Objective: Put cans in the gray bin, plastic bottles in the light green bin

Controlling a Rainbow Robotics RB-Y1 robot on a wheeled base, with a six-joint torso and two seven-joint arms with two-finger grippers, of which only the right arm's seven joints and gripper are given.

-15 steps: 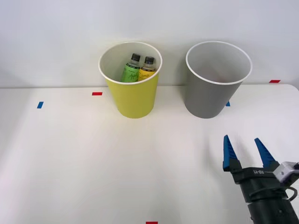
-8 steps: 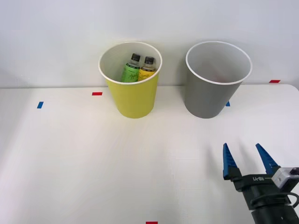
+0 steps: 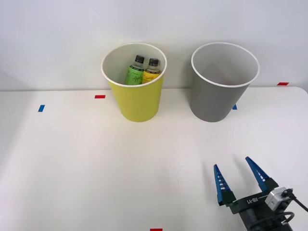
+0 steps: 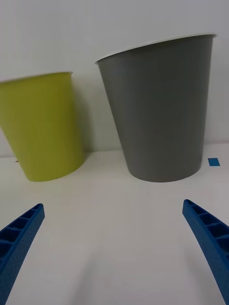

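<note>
My fingers [image 3: 238, 174] are spread wide and empty, out above the table [image 3: 72, 163] well in front of the gray bin [image 3: 219, 91]. Both bottles [image 3: 143, 71] stand upright inside the green bin [image 3: 137, 103] beside it.

Tool [image 3: 238, 174] position: lower in the front view's lower right than a second ago, nearer the bottom edge, and shifted a little toward frame centre.
Tool tilt: fingertips now lean to the frame's left.
Tool distance: farther from the gray bin [image 3: 221, 91].
</note>
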